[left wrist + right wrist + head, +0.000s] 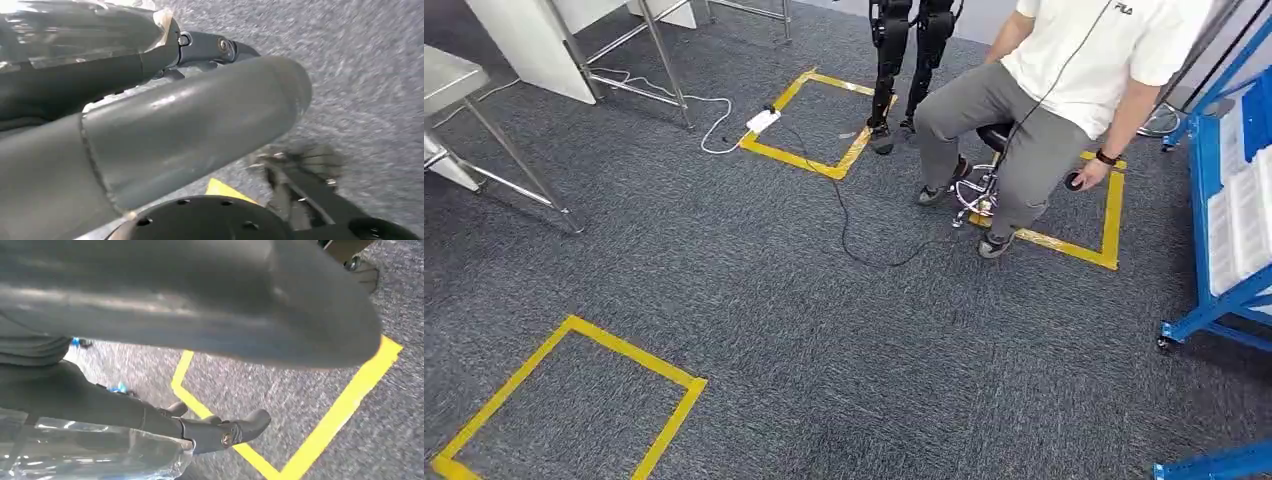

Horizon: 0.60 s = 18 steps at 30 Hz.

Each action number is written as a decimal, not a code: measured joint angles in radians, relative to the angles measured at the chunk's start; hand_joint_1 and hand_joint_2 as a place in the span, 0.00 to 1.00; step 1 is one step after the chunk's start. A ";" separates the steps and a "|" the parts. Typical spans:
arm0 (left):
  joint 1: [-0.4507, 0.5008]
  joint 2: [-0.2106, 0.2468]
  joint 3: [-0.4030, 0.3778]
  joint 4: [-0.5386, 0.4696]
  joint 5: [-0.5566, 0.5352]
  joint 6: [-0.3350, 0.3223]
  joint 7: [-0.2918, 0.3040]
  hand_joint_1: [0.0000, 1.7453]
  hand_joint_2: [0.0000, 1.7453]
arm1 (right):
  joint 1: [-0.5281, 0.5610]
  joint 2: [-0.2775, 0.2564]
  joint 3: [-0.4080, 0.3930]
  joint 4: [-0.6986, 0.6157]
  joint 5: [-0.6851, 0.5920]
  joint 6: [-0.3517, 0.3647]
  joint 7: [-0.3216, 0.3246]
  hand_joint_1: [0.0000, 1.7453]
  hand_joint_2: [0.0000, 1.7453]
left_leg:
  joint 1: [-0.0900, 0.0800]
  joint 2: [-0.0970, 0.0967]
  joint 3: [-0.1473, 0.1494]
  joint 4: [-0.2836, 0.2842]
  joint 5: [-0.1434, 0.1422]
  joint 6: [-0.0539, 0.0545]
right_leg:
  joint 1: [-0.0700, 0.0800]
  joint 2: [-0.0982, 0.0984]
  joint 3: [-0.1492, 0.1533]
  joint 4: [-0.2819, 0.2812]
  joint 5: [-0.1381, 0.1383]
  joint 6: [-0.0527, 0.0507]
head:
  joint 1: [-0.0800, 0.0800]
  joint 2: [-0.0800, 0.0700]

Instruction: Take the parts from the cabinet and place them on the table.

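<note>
Grey carpet, both hands open and empty

Grey carpet (774, 320) w/ yellow tape squares (564, 400); a person (1064, 90) sits on a stool by the far square, blue cabinet (1224, 220) at the right edge, metal table legs (524, 170) upper left.

Left wrist view: left hand (165, 125) big and blurred, thick thumb across frame, clear plastic wrapped on the hand itself – nothing held.

Right wrist view: right hand (200, 315) likewise, clear plastic wrapped on the hand itself, nothing held, tape line on the carpet behind
</note>
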 joint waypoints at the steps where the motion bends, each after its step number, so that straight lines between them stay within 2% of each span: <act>1: 0.000 0.000 0.000 0.000 -0.005 -0.008 0.021 0.00 0.00 | -0.001 0.001 0.001 0.000 0.000 0.007 -0.007 0.00 0.00 | 0.002 -0.009 0.037 -0.092 0.057 0.001 | 0.000 0.016 0.001 0.003 0.000 0.000 | 0.000 0.000; 2: 0.000 0.000 0.000 0.000 -0.007 -0.010 0.033 0.00 0.00 | -0.003 0.003 0.002 0.000 0.000 0.009 -0.010 0.00 0.00 | 0.007 -0.039 0.071 -0.173 0.096 0.002 | -0.001 0.031 0.000 0.007 -0.003 0.004 | 0.000 0.000; 3: 0.000 0.000 0.000 0.000 -0.007 -0.013 0.040 0.00 0.00 | -0.006 0.004 0.002 0.000 0.000 0.009 -0.010 0.00 0.00 | 0.007 -0.077 0.083 -0.208 0.092 0.003 | 0.009 0.040 -0.008 0.017 -0.007 0.011 | 0.000 0.000; 4: -0.001 0.000 0.000 0.000 -0.006 -0.017 0.043 0.00 0.00 | -0.008 0.005 0.002 0.000 -0.001 0.009 -0.010 0.00 0.00 | 0.007 -0.064 0.079 -0.207 0.093 0.006 | 0.009 0.053 -0.013 0.018 -0.009 0.016 | 0.002 0.000; 5: -0.001 0.001 0.000 0.000 -0.005 -0.018 0.045 0.00 0.00 | -0.007 0.005 0.002 0.000 -0.002 0.009 -0.010 0.00 0.00 | 0.000 -0.056 0.080 -0.207 0.092 0.011 | 0.010 0.057 -0.021 0.014 -0.008 0.020 | 0.002 0.000; 7: -0.004 0.000 0.000 0.000 -0.005 -0.019 0.047 0.00 0.00 | 0.000 0.006 0.002 0.000 -0.002 0.010 -0.010 0.00 0.00 | -0.007 -0.037 0.085 -0.212 0.097 0.029 | 0.005 0.074 -0.030 0.012 -0.005 0.038 | 0.001 0.000; 8: -0.005 0.000 0.000 0.000 -0.003 -0.021 0.049 0.00 0.00 | 0.001 0.005 0.002 0.000 -0.002 0.012 -0.010 0.00 0.00 | -0.003 -0.024 0.087 -0.221 0.104 0.040 | 0.004 0.050 -0.028 0.027 -0.009 0.039 | 0.002 0.000; 9: -0.006 -0.001 0.000 0.000 -0.002 -0.021 0.049 0.00 0.00 | 0.001 0.006 0.002 0.000 -0.002 0.013 -0.010 0.00 0.00 | -0.005 -0.016 0.089 -0.224 0.105 0.043 | 0.004 -0.007 -0.045 0.061 -0.029 0.038 | 0.003 0.000; 10: -0.005 0.000 0.000 0.000 -0.002 -0.021 0.049 0.00 0.00 | -0.002 0.007 0.002 0.001 -0.002 0.013 -0.010 0.00 0.00 | -0.006 -0.002 0.089 -0.224 0.105 0.046 | 0.003 -0.034 -0.082 0.125 -0.063 0.035 | 0.009 0.000; 12: -0.002 0.001 0.000 0.000 -0.003 -0.021 0.050 0.00 0.00 | -0.006 0.009 0.002 0.002 -0.003 0.013 -0.009 0.00 0.00 | -0.011 0.029 0.088 -0.223 0.103 0.051 | 0.000 -0.049 -0.156 0.270 -0.122 0.034 | 0.009 0.000; 13: -0.002 0.001 0.000 0.000 -0.003 -0.021 0.051 0.00 0.00 | -0.006 0.009 0.002 0.002 -0.003 0.013 -0.009 0.00 0.00 | -0.012 0.043 0.087 -0.223 0.103 0.051 | -0.001 -0.052 -0.177 0.313 -0.131 0.040 | 0.010 0.000; 14: -0.002 0.001 0.000 0.000 -0.003 -0.021 0.052 0.00 0.00 | -0.004 0.010 0.002 0.002 -0.003 0.014 -0.008 0.00 0.00 | -0.013 0.057 0.088 -0.223 0.102 0.051 | -0.003 -0.055 -0.171 0.304 -0.122 0.048 | 0.009 0.000; 15: -0.002 0.001 0.000 0.000 -0.005 -0.021 0.055 0.00 0.00 | -0.003 0.010 0.002 0.002 -0.003 0.019 -0.005 0.00 0.00 | -0.013 0.069 0.089 -0.223 0.100 0.049 | -0.004 -0.060 -0.141 0.249 -0.098 0.057 | 0.010 0.000; 16: -0.002 0.001 0.000 0.000 -0.006 -0.022 0.057 0.00 0.00 | -0.003 0.010 0.002 0.002 -0.002 0.022 -0.004 0.00 0.00 | -0.012 0.079 0.091 -0.223 0.099 0.047 | -0.006 -0.074 -0.097 0.168 -0.069 0.065 | 0.010 0.000; 17: -0.002 0.000 0.000 0.000 -0.007 -0.024 0.059 0.00 0.00 | -0.005 0.010 0.002 0.002 -0.001 0.024 -0.004 0.00 0.00 | -0.012 0.091 0.094 -0.223 0.096 0.043 | -0.007 -0.103 -0.047 0.079 -0.042 0.070 | 0.010 0.000; 18: -0.002 0.001 0.000 0.000 -0.007 -0.027 0.061 0.00 0.00 | -0.008 0.011 0.003 0.003 -0.001 0.027 -0.003 0.00 0.00 | -0.017 0.098 0.098 -0.222 0.093 0.038 | -0.006 -0.155 -0.021 0.024 -0.030 0.060 | 0.011 0.000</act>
